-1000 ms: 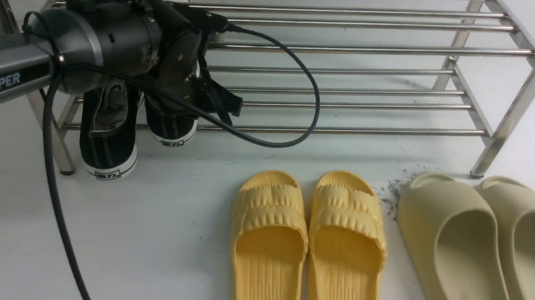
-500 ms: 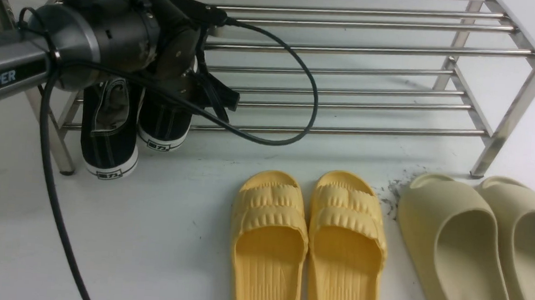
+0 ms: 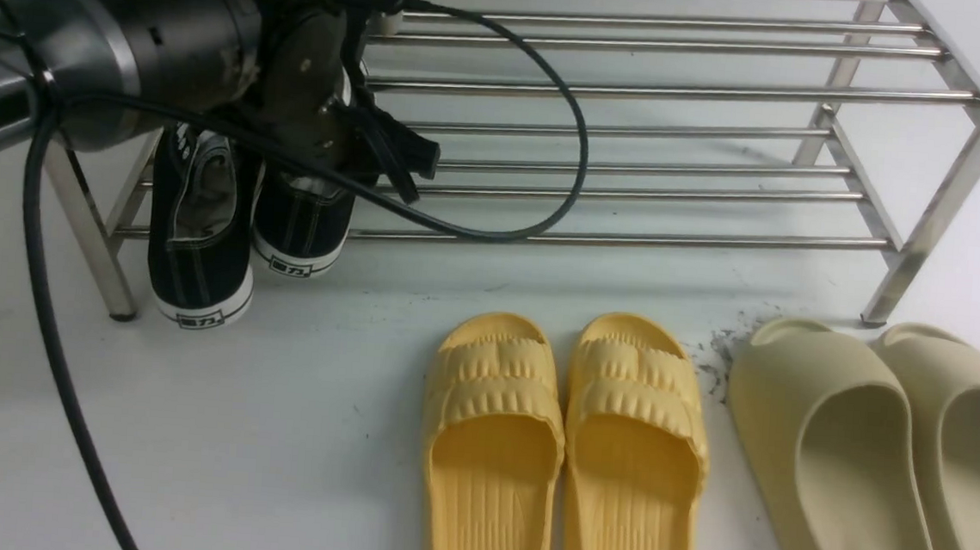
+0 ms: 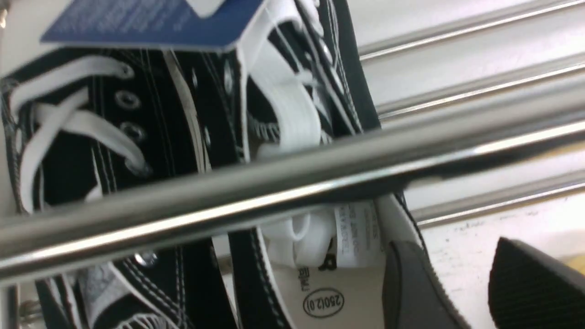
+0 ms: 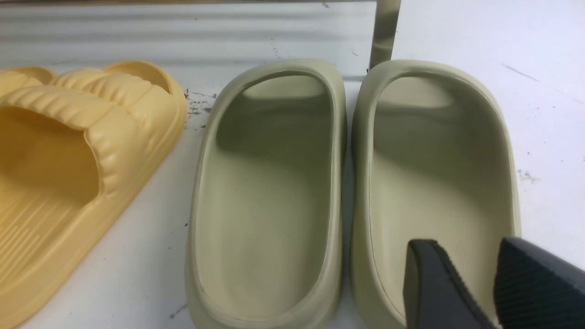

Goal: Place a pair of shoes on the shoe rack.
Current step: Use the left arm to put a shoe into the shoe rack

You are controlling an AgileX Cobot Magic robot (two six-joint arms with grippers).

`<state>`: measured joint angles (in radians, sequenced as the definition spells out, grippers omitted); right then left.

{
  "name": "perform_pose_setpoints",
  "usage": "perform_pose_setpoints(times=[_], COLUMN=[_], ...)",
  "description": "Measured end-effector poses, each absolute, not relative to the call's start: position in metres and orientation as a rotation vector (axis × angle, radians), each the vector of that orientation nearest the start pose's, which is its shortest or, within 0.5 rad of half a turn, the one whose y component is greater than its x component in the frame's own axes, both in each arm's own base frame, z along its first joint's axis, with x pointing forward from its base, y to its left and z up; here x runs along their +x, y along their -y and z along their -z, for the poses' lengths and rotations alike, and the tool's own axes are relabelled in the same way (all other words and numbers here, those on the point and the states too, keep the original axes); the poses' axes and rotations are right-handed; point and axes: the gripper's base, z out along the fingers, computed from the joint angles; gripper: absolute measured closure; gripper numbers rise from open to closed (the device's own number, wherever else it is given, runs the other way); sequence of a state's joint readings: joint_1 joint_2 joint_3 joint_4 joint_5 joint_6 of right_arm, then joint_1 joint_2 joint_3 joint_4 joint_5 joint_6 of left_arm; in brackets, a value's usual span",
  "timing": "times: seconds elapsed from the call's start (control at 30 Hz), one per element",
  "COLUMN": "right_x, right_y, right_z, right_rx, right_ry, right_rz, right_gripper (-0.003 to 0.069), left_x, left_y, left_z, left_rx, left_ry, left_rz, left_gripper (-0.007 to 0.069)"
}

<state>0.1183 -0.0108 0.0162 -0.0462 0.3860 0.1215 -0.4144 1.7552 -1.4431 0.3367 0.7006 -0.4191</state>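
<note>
Left wrist view: ribbed left fingers (image 4: 530,283) gape empty; right fingers (image 5: 534,283) likewise; canvas sneakers (image 4: 91,137) behind rack tube (image 4: 292,178).

Black-and-grey left arm (image 3: 153,36) with silver band, visible screws and looping black cable (image 3: 583,156).

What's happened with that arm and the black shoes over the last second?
The left pincer opened and let go of the right black canvas sneaker with white laces, now resting on the shiny steel shoe rack; its arm lifted away. The yellow ridged slides and beige slides stayed put.
</note>
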Motion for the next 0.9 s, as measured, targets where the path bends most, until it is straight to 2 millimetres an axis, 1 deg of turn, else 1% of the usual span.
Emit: perform_pose_setpoints(times=[0.1,0.13,0.17,0.2,0.33,0.5,0.53,0.57,0.67,0.7,0.73,0.77,0.8,0.9], right_x=[0.052,0.052,0.052,0.052,0.052,0.052,0.052,0.052,0.052,0.052,0.052,0.052,0.052,0.052], right_y=[-0.005,-0.005,-0.005,-0.005,-0.005,-0.005,-0.005,-0.005,-0.005,-0.005,-0.005,-0.005,-0.005,-0.005], right_z=[-0.174,-0.174,-0.174,-0.174,-0.174,-0.174,-0.174,-0.174,-0.174,-0.174,-0.174,-0.174,-0.174,-0.174], right_rx=[-0.025,-0.025,-0.025,-0.025,-0.025,-0.025,-0.025,-0.025,-0.025,-0.025,-0.025,-0.025,-0.025,-0.025], right_ry=[-1.876,-1.876,-1.876,-1.876,-1.876,-1.876,-1.876,-1.876,-1.876,-1.876,-1.876,-1.876,-1.876,-1.876], right_rz=[-0.119,-0.119,-0.119,-0.119,-0.119,-0.119,-0.119,-0.119,-0.119,-0.119,-0.119,-0.119,-0.119,-0.119], right_gripper=[0.0412,0.0412,0.0412,0.0412,0.0412,0.0412,0.0412,0.0412,0.0412,0.0412,0.0412,0.0412,0.0412,0.0412], left_x=[0.370,0.372,0.372,0.375,0.382,0.385,0.385,0.385,0.385,0.385,0.385,0.385,0.386,0.385], left_y=[0.141,0.142,0.142,0.143,0.144,0.145,0.145,0.145,0.144,0.144,0.145,0.145,0.145,0.145], left_z=[-0.286,-0.281,-0.280,-0.273,-0.263,-0.259,-0.258,-0.258,-0.259,-0.259,-0.259,-0.259,-0.259,-0.259], left_rx=[0.220,0.227,0.229,0.240,0.280,0.300,0.303,0.304,0.306,0.306,0.305,0.305,0.303,0.300], left_ry=[-2.444,-2.454,-2.455,-2.463,-2.453,-2.447,-2.447,-2.446,-2.443,-2.443,-2.442,-2.442,-2.441,-2.442], left_rz=[-0.015,-0.025,-0.028,-0.043,-0.078,-0.100,-0.104,-0.105,-0.105,-0.105,-0.104,-0.104,-0.100,-0.094], left_gripper=[0.0361,0.0361,0.0361,0.0361,0.0361,0.0381,0.0414,0.0418,0.0521,0.0536,0.0601,0.0609,0.0638,0.0638])
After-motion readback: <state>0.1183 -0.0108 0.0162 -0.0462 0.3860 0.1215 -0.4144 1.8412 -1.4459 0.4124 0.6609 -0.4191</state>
